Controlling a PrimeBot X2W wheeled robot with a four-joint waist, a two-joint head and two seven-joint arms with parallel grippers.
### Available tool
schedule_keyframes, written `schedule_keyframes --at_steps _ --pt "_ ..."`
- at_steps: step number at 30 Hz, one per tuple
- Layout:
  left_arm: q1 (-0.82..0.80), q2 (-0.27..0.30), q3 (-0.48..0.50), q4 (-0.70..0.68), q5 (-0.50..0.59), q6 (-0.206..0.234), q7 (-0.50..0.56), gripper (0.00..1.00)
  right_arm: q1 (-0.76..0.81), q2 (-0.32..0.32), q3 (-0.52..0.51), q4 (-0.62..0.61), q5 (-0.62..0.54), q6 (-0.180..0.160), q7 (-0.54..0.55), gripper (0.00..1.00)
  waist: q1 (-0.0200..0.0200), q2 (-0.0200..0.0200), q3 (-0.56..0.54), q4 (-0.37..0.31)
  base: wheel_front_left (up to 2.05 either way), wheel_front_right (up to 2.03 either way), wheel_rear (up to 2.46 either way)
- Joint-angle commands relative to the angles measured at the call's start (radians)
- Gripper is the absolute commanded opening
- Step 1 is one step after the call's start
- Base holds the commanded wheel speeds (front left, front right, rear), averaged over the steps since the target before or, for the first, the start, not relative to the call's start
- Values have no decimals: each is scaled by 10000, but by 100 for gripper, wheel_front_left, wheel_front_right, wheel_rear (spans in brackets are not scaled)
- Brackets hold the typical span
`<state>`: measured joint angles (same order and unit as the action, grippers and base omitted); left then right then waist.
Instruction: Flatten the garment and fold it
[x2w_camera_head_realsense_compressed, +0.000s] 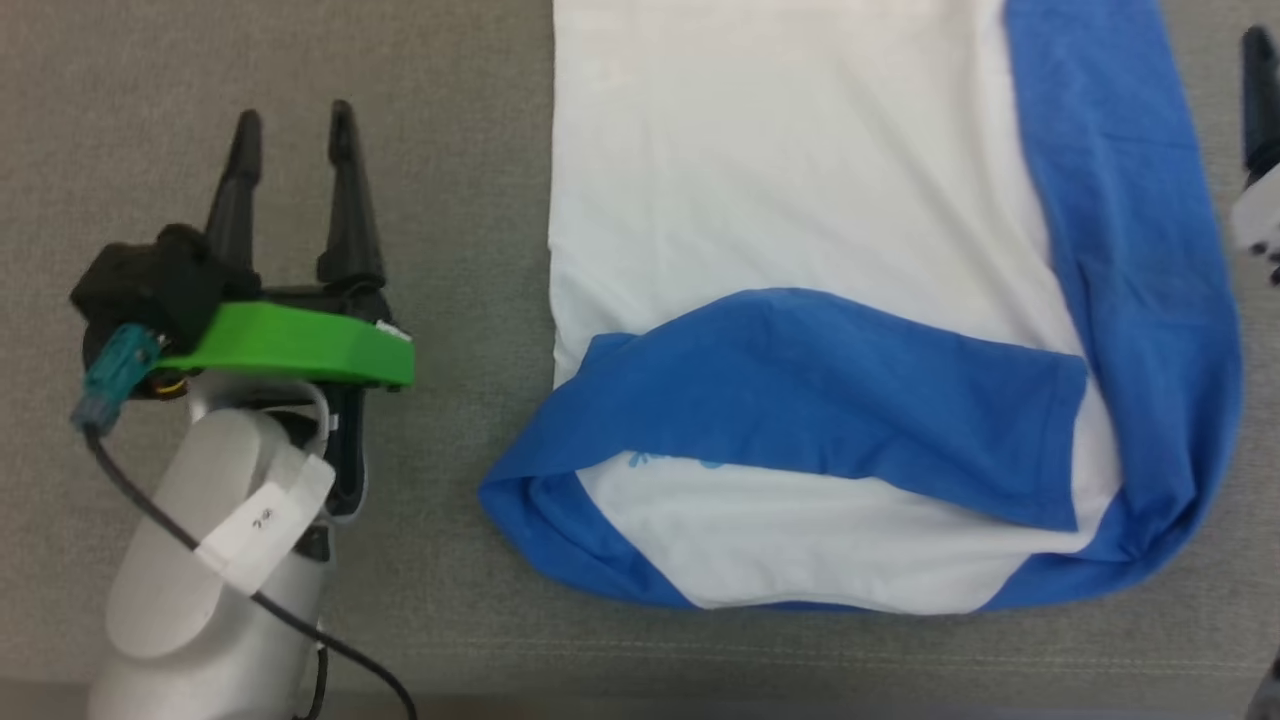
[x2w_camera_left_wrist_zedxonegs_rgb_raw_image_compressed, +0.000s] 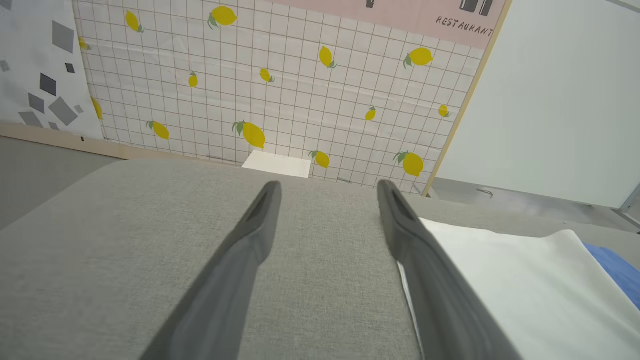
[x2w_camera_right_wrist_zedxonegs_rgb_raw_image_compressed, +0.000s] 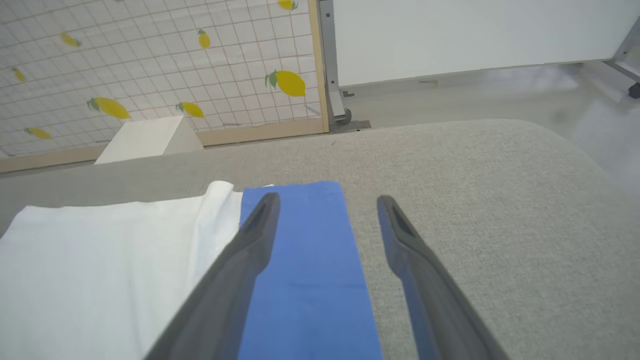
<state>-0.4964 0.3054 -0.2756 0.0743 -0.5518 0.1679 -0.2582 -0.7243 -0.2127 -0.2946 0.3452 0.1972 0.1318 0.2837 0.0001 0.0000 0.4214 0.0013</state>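
The garment (x2w_camera_head_realsense_compressed: 780, 180) lies spread on the grey cushioned surface (x2w_camera_head_realsense_compressed: 450, 150), white with bright blue sleeves. One blue sleeve (x2w_camera_head_realsense_compressed: 830, 400) is folded across the chest near the front edge. The other blue sleeve (x2w_camera_head_realsense_compressed: 1130, 250) runs along its right side. A bit of blue print peeks out under the folded sleeve. My left gripper (x2w_camera_head_realsense_compressed: 295, 112) is open and empty over bare surface, left of the garment; its fingers (x2w_camera_left_wrist_zedxonegs_rgb_raw_image_compressed: 328, 185) stand apart beside the white edge (x2w_camera_left_wrist_zedxonegs_rgb_raw_image_compressed: 500, 280). My right gripper (x2w_camera_right_wrist_zedxonegs_rgb_raw_image_compressed: 328, 197) is open over the blue sleeve's outer edge (x2w_camera_right_wrist_zedxonegs_rgb_raw_image_compressed: 305, 260), holding nothing.
A lemon-patterned grid panel (x2w_camera_left_wrist_zedxonegs_rgb_raw_image_compressed: 300, 85) stands beyond the surface's far edge, with a small white box (x2w_camera_left_wrist_zedxonegs_rgb_raw_image_compressed: 277, 164) at its foot. A plain white wall (x2w_camera_left_wrist_zedxonegs_rgb_raw_image_compressed: 560, 100) and floor lie farther right. The surface's front edge runs near the bottom of the head view.
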Motion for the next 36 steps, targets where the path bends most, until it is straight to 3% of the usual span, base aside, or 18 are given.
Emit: schedule_keyframes --at_steps 1,12,23,25,26,27,28,36 --pt "282 -174 248 -181 346 -193 -34 100 -405 -184 -137 293 -112 -11 211 100 -1 0 693 666 0 0 0" --pt "1042 -1623 2468 -715 1704 -1686 -35 100 -2785 -763 -1887 1701 -1569 -11 2332 100 -1 0 2194 1518 0 0 0" --pt "1278 -2387 3493 -743 2324 -2446 -35 100 -3345 -688 -2768 1493 -2678 -11 4747 99 -1 0 2603 1774 0 0 0" --pt "1310 -2441 3577 -721 2369 -2518 -35 100 -3306 -652 -2695 1404 -2643 -11 5202 39 -1 0 2595 1764 0 0 0" --pt "1323 -2463 3607 -705 2399 -2553 -35 100 -3271 -632 -2699 1350 -2590 -11 5451 21 -1 0 2584 1761 0 0 0" --pt "1338 -2479 3620 -696 2420 -2575 -35 100 -3220 -625 -2655 1274 -2562 -11 5613 21 -1 0 2575 1757 0 0 0" --pt "1341 -2495 3640 -672 2433 -2603 -35 100 -3151 -621 -2620 1139 -2512 -11 5745 0 -1 0 2563 1754 0 0 0" --pt "1455 -2542 3692 -332 2553 -2738 -35 100 -2182 -754 -2451 -175 -2055 -11 4772 0 -1 0 1885 1666 0 0 0"
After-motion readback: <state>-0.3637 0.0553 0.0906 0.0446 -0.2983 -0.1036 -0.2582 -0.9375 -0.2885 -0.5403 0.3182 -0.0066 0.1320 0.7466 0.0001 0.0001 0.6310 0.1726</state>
